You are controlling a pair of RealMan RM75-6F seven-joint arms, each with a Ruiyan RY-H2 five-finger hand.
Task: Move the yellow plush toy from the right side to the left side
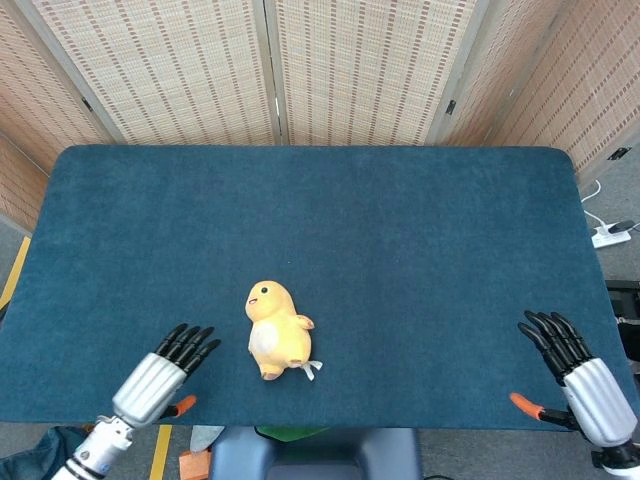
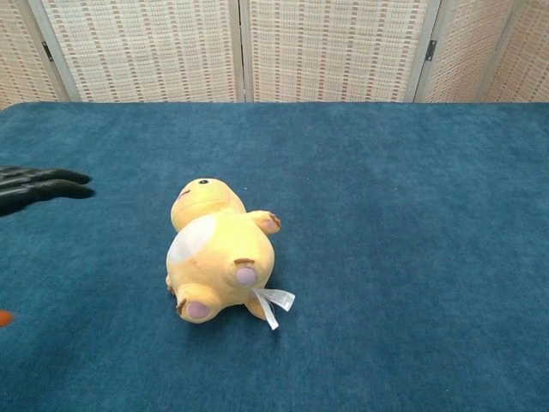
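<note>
Toy [image 1: 276, 330] lies on the table [image 1: 420, 230], untouched. Left hand [image 1: 165, 367] sits near it, fingers spread, empty; right hand [image 1: 577, 372] well apart, fingers spread too.

Table [image 1: 420, 220] w/ dark blue fabric cover, rounded corners, fills most of head view. Woven-panel folding screen [image 1: 270, 70] stands behind far edge; same screen across top of chest view. White power strip w/ cable [image 1: 610, 236] on floor beyond table's right edge. Yellow floor tape [image 1: 160, 452] near front-left corner, second strip at far left edge. Small orange item [image 1: 190, 466] on floor by front edge, type unclear
</note>
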